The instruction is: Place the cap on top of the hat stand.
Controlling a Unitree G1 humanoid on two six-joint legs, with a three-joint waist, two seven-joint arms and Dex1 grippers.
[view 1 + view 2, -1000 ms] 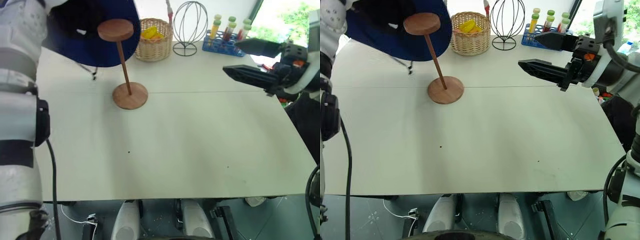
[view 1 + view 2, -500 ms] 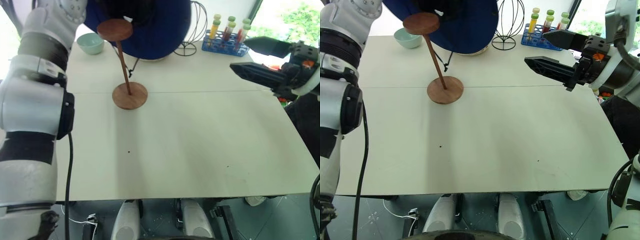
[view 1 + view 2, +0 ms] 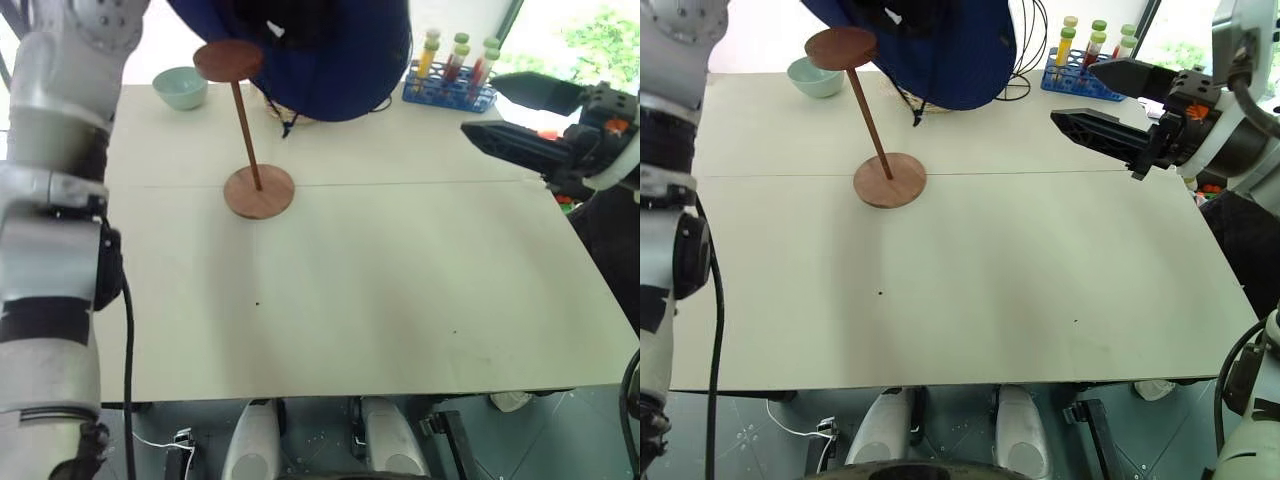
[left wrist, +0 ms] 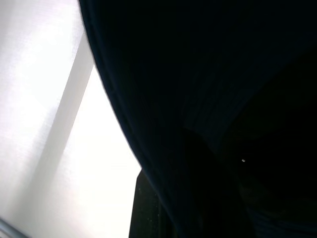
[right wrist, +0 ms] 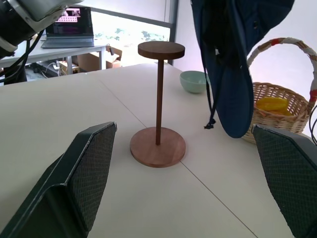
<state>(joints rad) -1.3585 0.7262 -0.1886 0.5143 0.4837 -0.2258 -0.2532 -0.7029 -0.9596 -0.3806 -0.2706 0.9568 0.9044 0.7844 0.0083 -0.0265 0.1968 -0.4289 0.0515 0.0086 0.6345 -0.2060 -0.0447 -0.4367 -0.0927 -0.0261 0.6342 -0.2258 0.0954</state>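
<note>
Navy fabric of the cap [image 3: 940,50] is held aloft near the table's far edge, clenched in the left tool, beside the hat stand [image 3: 868,115] for placing; the right tool [image 3: 1118,105] is kept spread wide, empty

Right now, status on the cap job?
Left gripper shut on cap, held above table beyond hat stand. Right gripper open, empty. Stand top bare; nothing in the way.

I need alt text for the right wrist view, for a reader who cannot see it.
A brown wooden hat stand stands on a white table, framed by the right gripper and its open jaws. A navy cap hangs in the air beside it, before a basket and a bowl.
</note>
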